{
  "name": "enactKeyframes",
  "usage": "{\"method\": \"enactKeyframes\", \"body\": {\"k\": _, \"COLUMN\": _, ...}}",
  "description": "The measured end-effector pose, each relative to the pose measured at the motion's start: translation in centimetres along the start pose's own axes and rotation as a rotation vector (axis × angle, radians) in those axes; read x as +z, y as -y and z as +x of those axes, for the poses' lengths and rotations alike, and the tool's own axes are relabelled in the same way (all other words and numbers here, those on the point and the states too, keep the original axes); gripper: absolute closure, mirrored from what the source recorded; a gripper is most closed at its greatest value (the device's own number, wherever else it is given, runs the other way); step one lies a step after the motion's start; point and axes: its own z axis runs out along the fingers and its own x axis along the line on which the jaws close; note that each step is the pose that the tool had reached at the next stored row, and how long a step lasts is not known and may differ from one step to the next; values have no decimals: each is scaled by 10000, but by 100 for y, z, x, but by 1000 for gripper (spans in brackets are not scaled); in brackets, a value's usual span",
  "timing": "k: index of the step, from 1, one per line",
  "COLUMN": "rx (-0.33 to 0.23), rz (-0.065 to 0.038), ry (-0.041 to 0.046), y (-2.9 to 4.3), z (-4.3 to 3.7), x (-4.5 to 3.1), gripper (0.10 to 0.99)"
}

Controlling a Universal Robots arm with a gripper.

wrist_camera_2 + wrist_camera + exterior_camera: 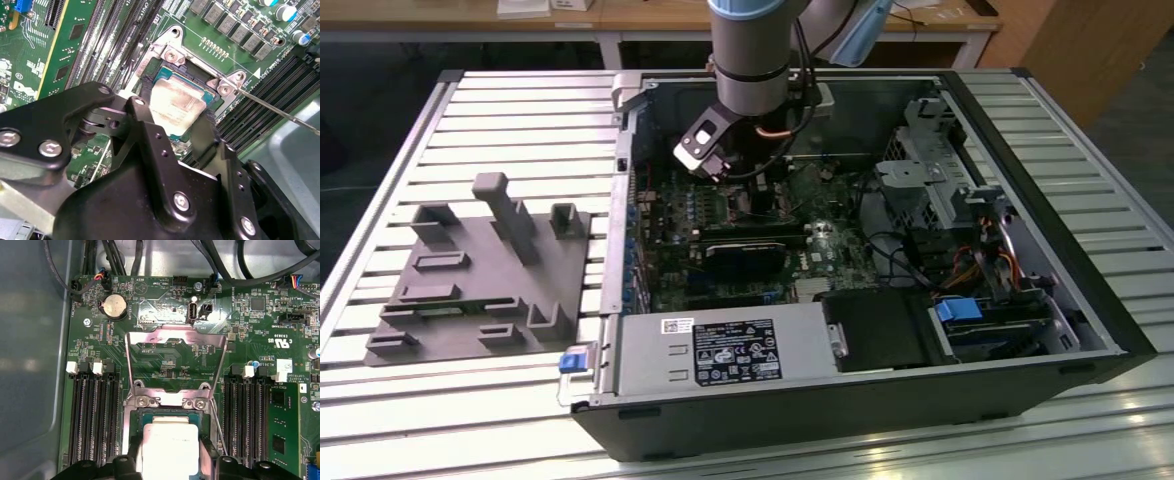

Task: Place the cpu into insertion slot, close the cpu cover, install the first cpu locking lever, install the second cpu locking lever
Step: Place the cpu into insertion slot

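Arm: I see it reaching down into the open computer case on the slatted table.
Gripper: in both wrist views my gripper has one finger on each of two opposite edges of the cpu, grasping it.
Cpu: the cpu lies flat in the insertion slot, silvery top up. It is square, so I read no long axis. Its edges run parallel to the slot's rim.
Cpu cover: the cpu cover is swung open, lying back past the slot's hinge edge.
Lever: a thin locking lever is unlatched and runs along one side of the slot.
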Motion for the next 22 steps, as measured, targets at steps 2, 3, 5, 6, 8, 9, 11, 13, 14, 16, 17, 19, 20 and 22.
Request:
{"method": "enactKeyframes", "body": {"k": 2, "rx": 0, "rz": 0, "ry": -2, "y": 0, "z": 0, "x": 0, "gripper": 478}}
{"method": "enactKeyframes", "body": {"k": 3, "rx": 1, "rz": 0, "ry": -4, "y": 0, "z": 0, "x": 0, "gripper": 478}}
{"method": "enactKeyframes", "body": {"k": 5, "rx": 1, "rz": 0, "ry": -7, "y": 0, "z": 0, "x": 0, "gripper": 478}}
{"method": "enactKeyframes", "body": {"k": 6, "rx": 1, "rz": 0, "ry": -6, "y": 0, "z": -1, "x": -4, "gripper": 478}}
{"method": "enactKeyframes", "body": {"k": 8, "rx": 1, "rz": 1, "ry": -4, "y": -2, "z": 0, "x": -25, "gripper": 478}}
{"method": "enactKeyframes", "body": {"k": 9, "rx": 1, "rz": 0, "ry": -4, "y": -4, "z": 1, "x": -41, "gripper": 478}}
{"method": "enactKeyframes", "body": {"k": 11, "rx": 0, "rz": 0, "ry": 2, "y": -6, "z": 2, "x": -69, "gripper": 478}}
{"method": "enactKeyframes", "body": {"k": 13, "rx": -1, "rz": 1, "ry": 10, "y": -8, "z": 2, "x": -89, "gripper": 478}}
{"method": "enactKeyframes", "body": {"k": 14, "rx": 0, "rz": -1, "ry": 8, "y": -8, "z": 3, "x": -88, "gripper": 478}}
{"method": "enactKeyframes", "body": {"k": 16, "rx": 0, "rz": -1, "ry": 8, "y": -8, "z": 3, "x": -89, "gripper": 478}}
{"method": "enactKeyframes", "body": {"k": 17, "rx": 0, "rz": 0, "ry": 10, "y": -8, "z": 2, "x": -89, "gripper": 478}}
{"method": "enactKeyframes", "body": {"k": 19, "rx": 1, "rz": 0, "ry": 9, "y": -8, "z": 2, "x": -89, "gripper": 478}}
{"method": "enactKeyframes", "body": {"k": 20, "rx": 0, "rz": 0, "ry": 9, "y": -8, "z": 2, "x": -89, "gripper": 490}}
{"method": "enactKeyframes", "body": {"k": 22, "rx": 1, "rz": 0, "ry": 10, "y": -8, "z": 2, "x": -89, "gripper": 553}}
